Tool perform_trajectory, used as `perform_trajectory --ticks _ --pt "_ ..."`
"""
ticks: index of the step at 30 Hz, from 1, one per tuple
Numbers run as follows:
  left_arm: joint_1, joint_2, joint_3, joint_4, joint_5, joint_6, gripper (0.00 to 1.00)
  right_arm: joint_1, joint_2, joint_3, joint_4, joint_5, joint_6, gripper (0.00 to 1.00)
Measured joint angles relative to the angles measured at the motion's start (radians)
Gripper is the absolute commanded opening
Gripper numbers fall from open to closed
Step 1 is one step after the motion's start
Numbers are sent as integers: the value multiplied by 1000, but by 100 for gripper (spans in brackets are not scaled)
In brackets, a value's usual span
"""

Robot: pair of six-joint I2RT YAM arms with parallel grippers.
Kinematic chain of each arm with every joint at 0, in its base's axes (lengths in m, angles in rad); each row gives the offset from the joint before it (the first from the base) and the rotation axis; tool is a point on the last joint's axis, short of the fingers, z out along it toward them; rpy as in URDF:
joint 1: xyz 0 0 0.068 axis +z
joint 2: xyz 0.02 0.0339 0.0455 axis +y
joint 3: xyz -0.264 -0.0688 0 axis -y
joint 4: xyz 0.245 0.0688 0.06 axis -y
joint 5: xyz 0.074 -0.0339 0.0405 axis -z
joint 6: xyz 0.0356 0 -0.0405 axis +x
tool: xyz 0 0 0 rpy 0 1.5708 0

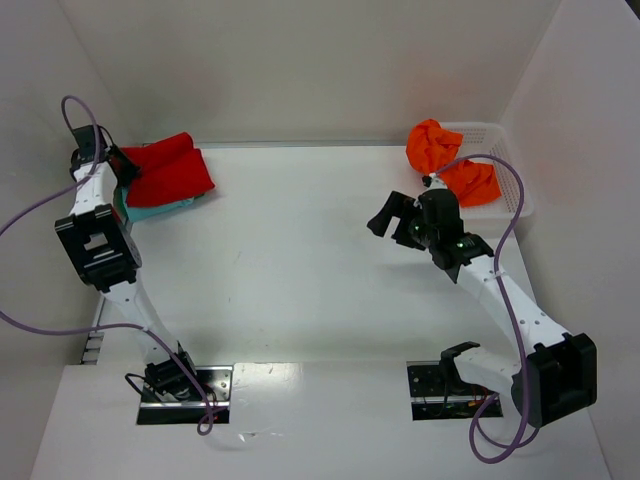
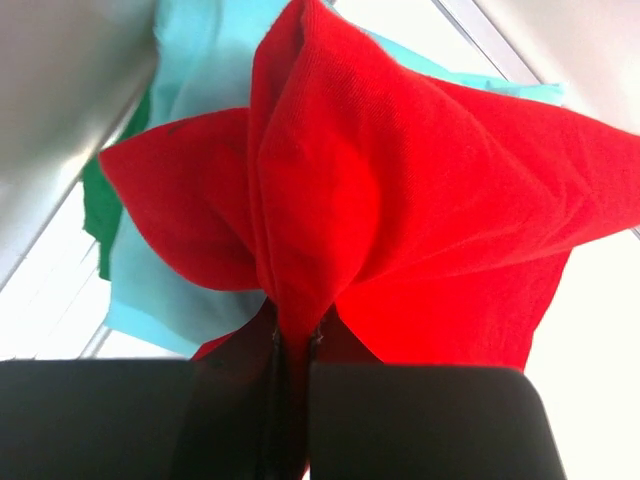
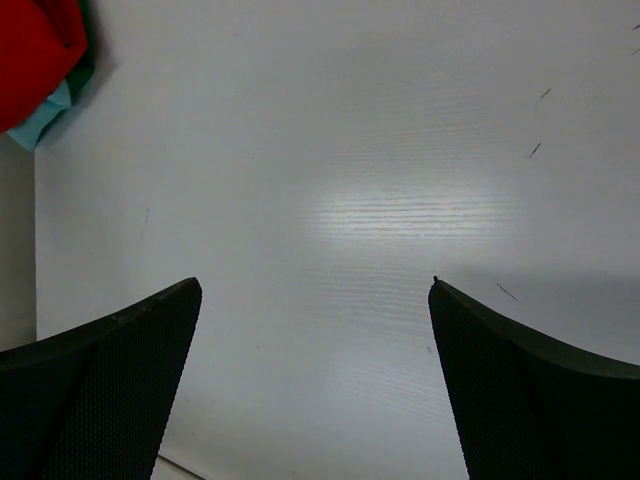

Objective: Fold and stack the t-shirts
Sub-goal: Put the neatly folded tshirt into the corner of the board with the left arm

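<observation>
A folded red t-shirt (image 1: 172,170) lies on a teal t-shirt (image 1: 160,209) at the table's far left corner. My left gripper (image 1: 124,166) is at the pile's left edge, shut on a pinch of the red t-shirt (image 2: 400,200). In the left wrist view the cloth bunches into the closed jaws of the left gripper (image 2: 293,340), with the teal t-shirt (image 2: 190,60) behind it. An orange t-shirt (image 1: 450,165) sits crumpled in the white basket (image 1: 515,190) at the far right. My right gripper (image 1: 392,215) hovers open over bare table (image 3: 330,150), left of the basket, nothing between the jaws of the right gripper (image 3: 315,290).
A strip of dark green cloth (image 2: 100,215) shows under the teal t-shirt. White walls close the table at the back and on both sides. In the right wrist view the red t-shirt (image 3: 30,50) and teal t-shirt (image 3: 45,118) show at the upper left corner.
</observation>
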Motion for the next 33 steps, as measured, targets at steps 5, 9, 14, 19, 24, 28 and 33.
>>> perform_trajectory --ticks 5,9,14,19,24,28,33 --pt "3 -6 7 1 -47 1 0 0 0 -6 0 0 0 100" --pt "3 -8 37 0 -86 1 0 0 7 -6 0 -1 0 100" --pt "9 -8 83 -1 -102 2 1 0 19 -6 0 -2 0 100" --pt "16 -8 91 0 -112 5 39 0 24 -6 1 -4 0 100" --pt "16 -18 39 30 -114 5 70 0 36 -6 2 -6 0 100" --pt "17 -35 2 35 -107 2 87 0 38 -6 2 -9 0 100" --pt "20 -83 -3 38 -84 0 97 0 38 -6 3 -11 0 100"
